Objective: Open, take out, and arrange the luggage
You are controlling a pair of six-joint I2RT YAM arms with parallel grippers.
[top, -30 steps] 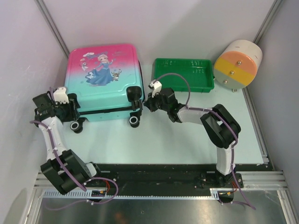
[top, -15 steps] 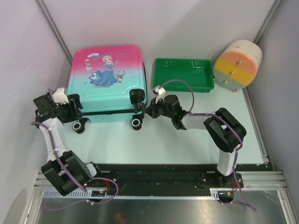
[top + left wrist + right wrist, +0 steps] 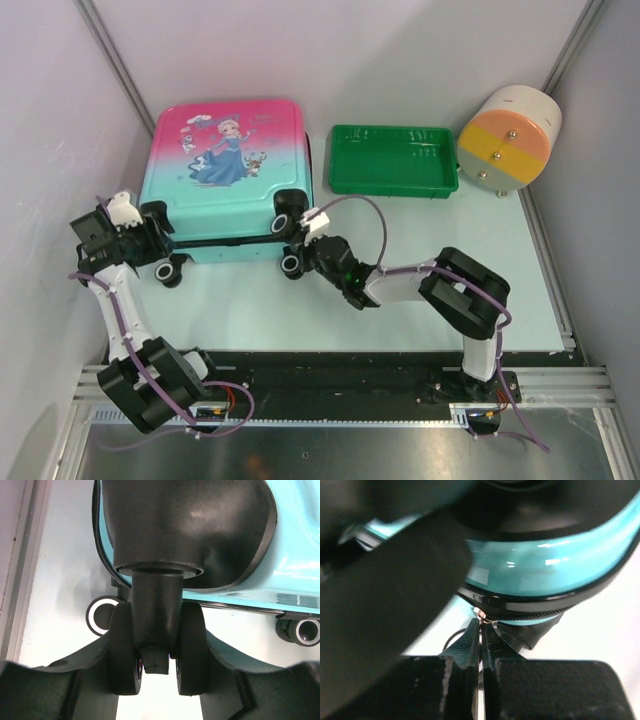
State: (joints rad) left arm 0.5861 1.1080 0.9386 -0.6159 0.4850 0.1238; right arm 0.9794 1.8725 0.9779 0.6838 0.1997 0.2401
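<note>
The luggage (image 3: 235, 165), a pink-to-teal hard-shell suitcase with a cartoon print, lies flat at the back left with its black wheels facing me. My left gripper (image 3: 152, 238) is at its near left corner, shut on a twin caster wheel (image 3: 192, 650) whose stem runs up into the teal shell (image 3: 290, 555). My right gripper (image 3: 300, 250) sits at the near right corner between two wheels. Its fingers (image 3: 470, 640) are pressed shut on the silver zipper pull (image 3: 481, 615) at the black zipper line under the teal shell (image 3: 545, 570).
A green plastic tray (image 3: 392, 160) stands right of the suitcase at the back. A white-and-orange cylinder (image 3: 508, 135) lies at the back right corner. White walls close in on the left (image 3: 50, 120) and right sides.
The right gripper has travelled left and toward me along the suitcase's near right corner, still shut. The suitcase shifted slightly to the right. The left gripper stayed on its wheel.
</note>
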